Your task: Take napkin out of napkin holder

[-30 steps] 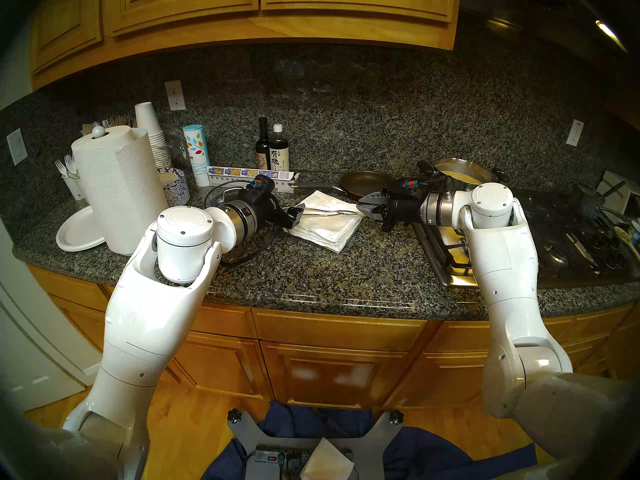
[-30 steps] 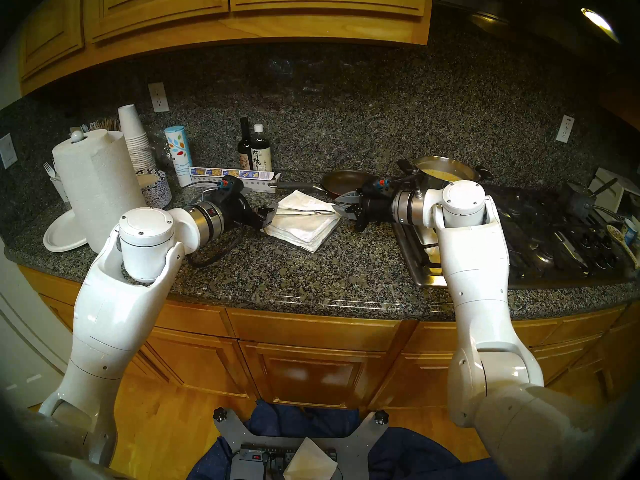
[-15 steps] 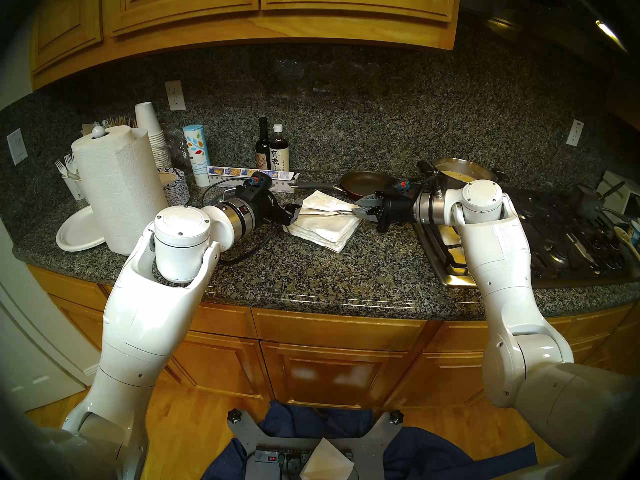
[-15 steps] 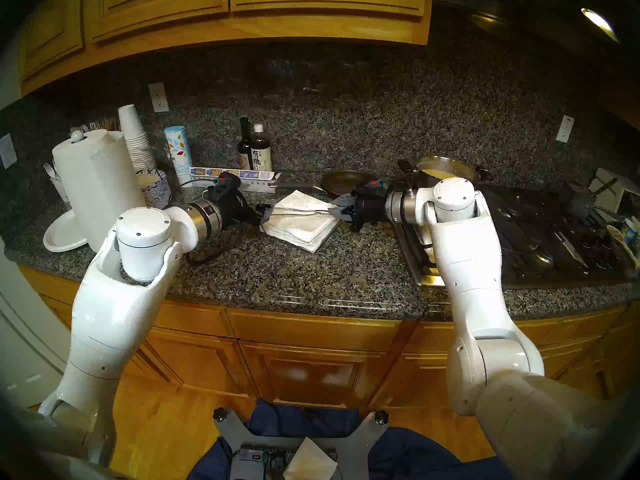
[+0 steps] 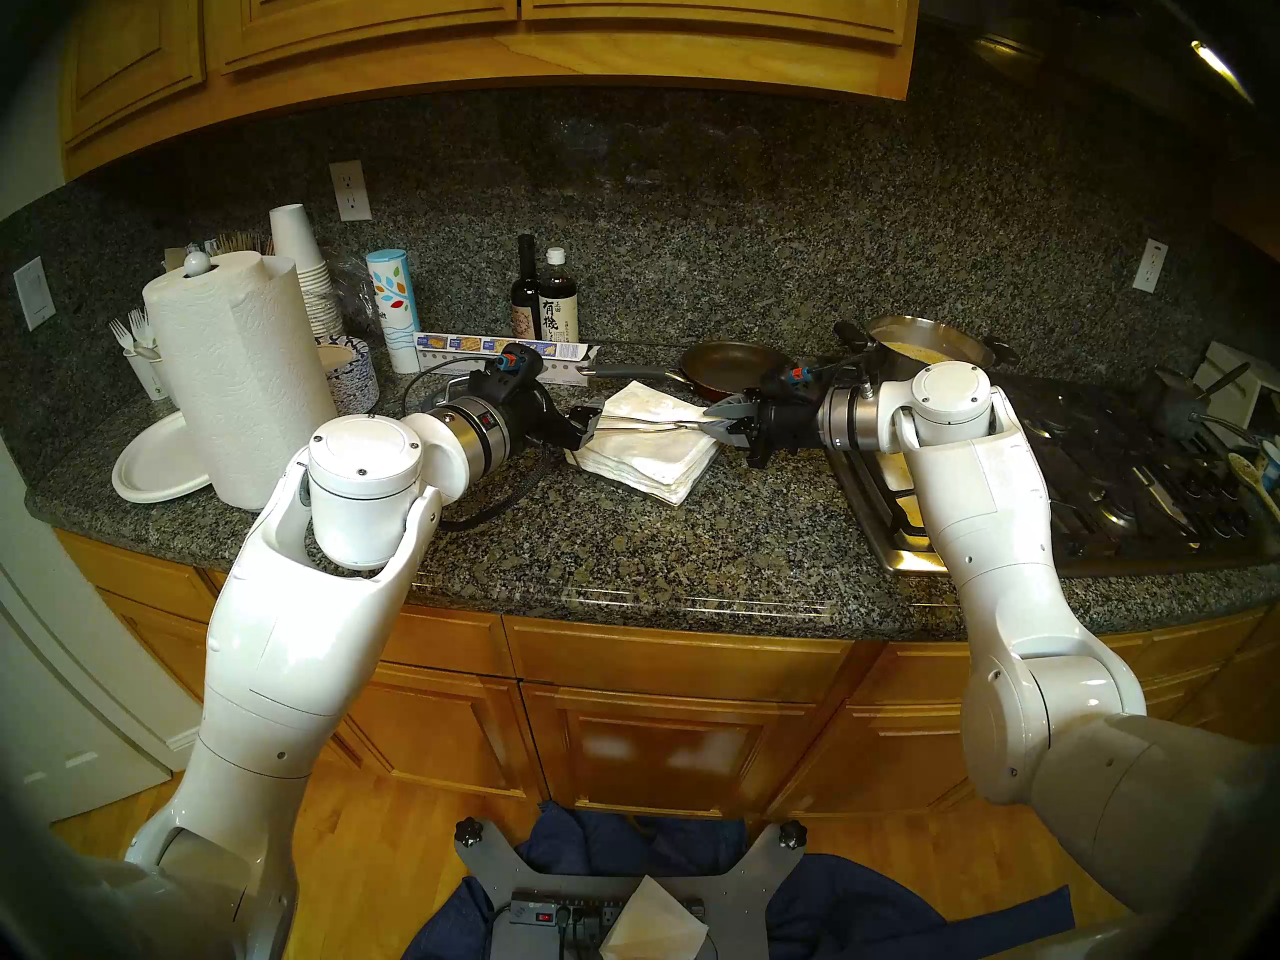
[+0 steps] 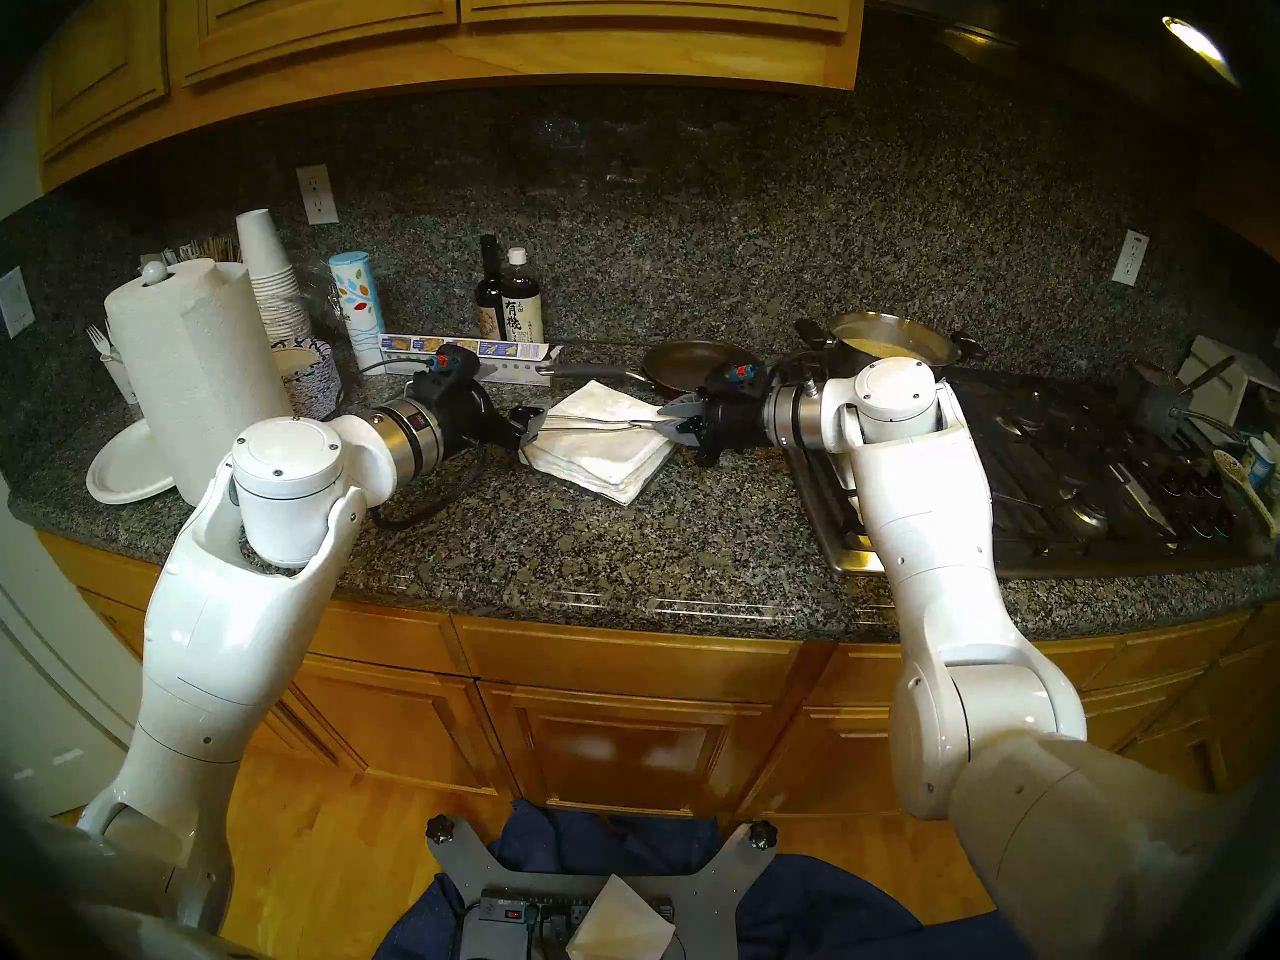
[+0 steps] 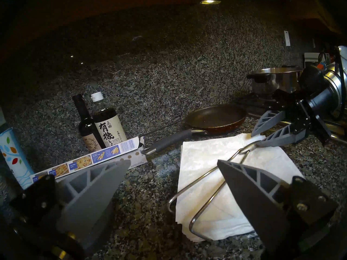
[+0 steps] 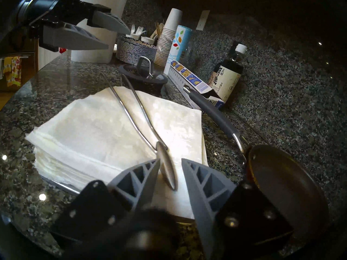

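A crinkled white napkin [image 5: 647, 399] tops a thick pile of like napkins [image 5: 654, 470] on the granite counter; it also shows in the right wrist view [image 8: 105, 122]. The silver wire napkin holder [image 7: 173, 198] frames the pile. Its narrow arm [image 5: 651, 424] lies across the napkin. My right gripper [image 8: 170, 160] is open at the pile's right edge, with a finger on each side of the arm's flattened tip [image 8: 168, 169], not touching it. My left gripper [image 7: 172, 161] is open at the pile's left edge, with one finger [image 7: 249, 180] above the arm's hinged end.
A frying pan [image 5: 734, 370] lies just behind the pile, its handle pointing left. A foil box [image 5: 499, 347] and two bottles [image 5: 547, 300] stand behind. A pot [image 5: 928, 342] sits on the stove [image 5: 1108, 494]. A paper towel roll [image 5: 235, 377] stands at the left.
My right gripper has lowered slightly and partly closed, and straddles the arm's tip. My left gripper has stayed at the pile's left edge. The napkins have not moved.
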